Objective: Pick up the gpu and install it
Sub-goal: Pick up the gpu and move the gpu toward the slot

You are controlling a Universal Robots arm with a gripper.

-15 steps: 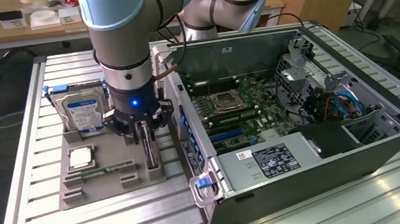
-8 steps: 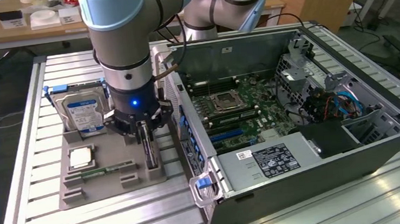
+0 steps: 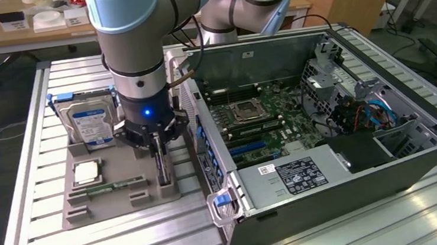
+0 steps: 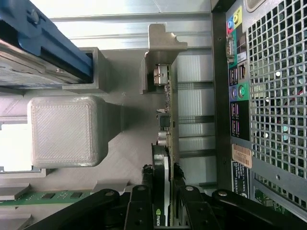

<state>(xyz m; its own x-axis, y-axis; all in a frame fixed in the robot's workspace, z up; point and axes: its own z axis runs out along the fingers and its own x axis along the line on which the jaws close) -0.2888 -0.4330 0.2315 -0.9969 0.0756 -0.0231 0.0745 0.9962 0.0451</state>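
**Exterior view.** You see the arm (image 3: 136, 46) reaching straight down over a grey holder (image 3: 80, 215) on the slatted metal counter (image 3: 34, 192). The gripper (image 3: 158, 147) sits over the graphics card (image 3: 163, 173). The card stands on its long edge in a slot on the holder's side nearest the computer case (image 3: 412, 165), and is not yet installed.

Take the gripper as your dial centre:
- **Ten o'clock:** a hard drive (image 3: 92, 126) stands upright in a blue bracket.
- **Nine o'clock:** a processor chip (image 3: 87, 171) lies flat.
- **Eight o'clock:** a memory stick (image 3: 117, 185) stands on its long edge, near the card.
- **Three o'clock:** the case lies on its side with the motherboard (image 3: 274, 123) exposed. Its rear wall runs just beside the card's slot and is the nearest obstacle on that side.

**Wrist view.** Here you look along the card's (image 4: 168, 110) upper edge. The fingers (image 4: 144, 201) stand narrowly parted, one on each face of the card. They most likely press on it.

This view gives you what the gripper hides in the exterior view:
- the card's thin profile;
- the case's rear ports (image 4: 237, 96) and mesh grille (image 4: 280, 120), close alongside the card;
- a grey block (image 4: 62, 129) of the holder on the card's other side.

The exterior view gives you the inside of the case and the layout of the holder.
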